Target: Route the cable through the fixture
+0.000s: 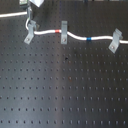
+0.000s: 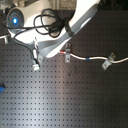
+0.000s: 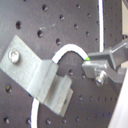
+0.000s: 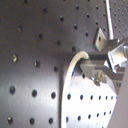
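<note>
The white cable [image 1: 75, 36] runs across the back of the black perforated board, with a red band [image 1: 57, 31] and a blue band [image 1: 89, 38]. At the first exterior view's left it passes the leaning grey fixture [image 1: 30, 33] and rises to my gripper [image 1: 30, 13] just above. In the first wrist view the cable [image 3: 65, 52] arches up from the bottom edge into my gripper [image 3: 93, 61], which is shut on it. The second wrist view shows the same arch of cable [image 4: 70, 67] ending at the fingers [image 4: 95, 64]. The arm hides the gripper in the second exterior view.
An upright narrow grey clip [image 1: 64, 31] holds the cable by the red band. Another leaning clip [image 1: 116, 40] stands at the first exterior view's right. Cable also trails off to the left [image 1: 10, 15]. A small blue object [image 2: 1, 89] lies at the second exterior view's left edge.
</note>
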